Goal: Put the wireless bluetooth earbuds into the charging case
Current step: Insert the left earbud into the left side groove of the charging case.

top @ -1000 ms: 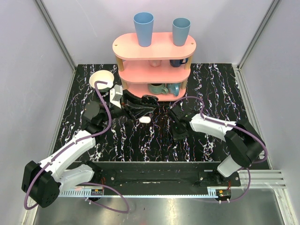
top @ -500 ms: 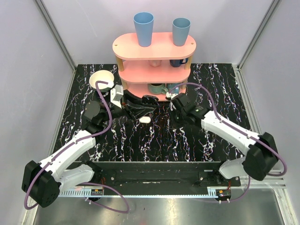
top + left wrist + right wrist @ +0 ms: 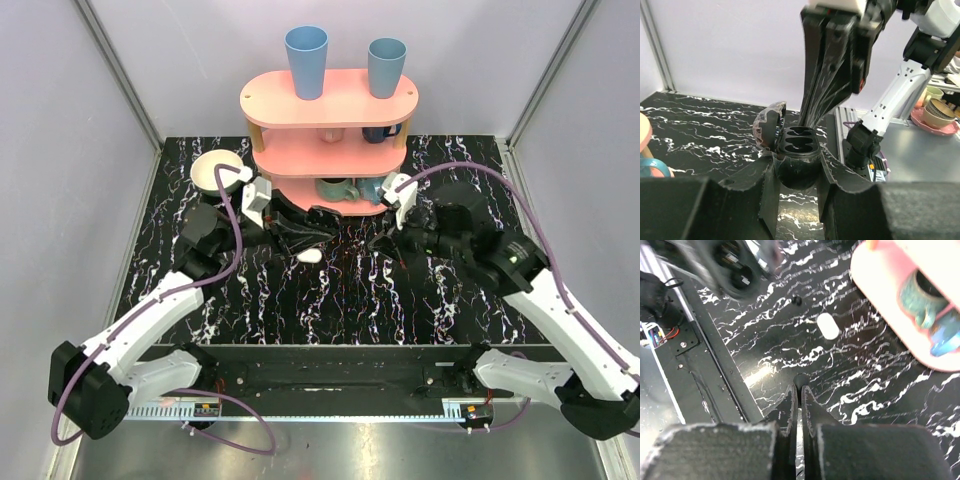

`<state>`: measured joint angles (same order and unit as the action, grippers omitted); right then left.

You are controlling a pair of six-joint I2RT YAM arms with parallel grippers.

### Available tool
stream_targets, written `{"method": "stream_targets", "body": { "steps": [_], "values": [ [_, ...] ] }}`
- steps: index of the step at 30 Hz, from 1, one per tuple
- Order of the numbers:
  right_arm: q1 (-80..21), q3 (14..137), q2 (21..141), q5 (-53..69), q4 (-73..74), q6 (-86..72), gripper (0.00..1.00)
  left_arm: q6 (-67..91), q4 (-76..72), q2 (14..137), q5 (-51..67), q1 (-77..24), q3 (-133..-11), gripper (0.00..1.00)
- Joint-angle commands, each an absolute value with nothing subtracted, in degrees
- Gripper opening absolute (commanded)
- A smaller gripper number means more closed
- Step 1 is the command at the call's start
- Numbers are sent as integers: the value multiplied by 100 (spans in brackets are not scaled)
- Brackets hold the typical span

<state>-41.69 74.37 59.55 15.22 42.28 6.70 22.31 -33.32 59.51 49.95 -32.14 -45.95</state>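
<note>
Left wrist view: the left pincer [image 3: 797, 186] clamps the open black charging case [image 3: 799, 147] between its fingers, lid tipped left, two wells showing. A white oblong [image 3: 828, 326] lies on the table ahead of the right pincer [image 3: 799, 389], whose fingers are pressed together.

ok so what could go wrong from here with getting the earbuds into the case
1. The right fingers hang shut close beside the upright lid of the open black two-socket charging case; a small drift could knock the lid or twist the case.
2. The left fingers pinch only the case's rounded lower body, so a push from above might pivot it.
</note>
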Motion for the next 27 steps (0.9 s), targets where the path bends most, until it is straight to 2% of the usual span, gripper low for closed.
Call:
{"method": "stream_targets", "body": {
  "steps": [1, 11, 27],
  "values": [
    [-4219, 8058, 5845, 2301, 4500, 1625, 0, 2302, -3471, 6108, 5589, -3225, -4887, 0],
    [-4210, 9658, 6547, 3673, 4895, 1978, 0, 2522, -3990, 6346, 6652, -3234, -4957, 0],
    [-4219, 10195, 7286, 4913, 4948, 1626, 0, 2373, -3727, 6653, 7119, -3463, -5247, 0]
  ]
}}
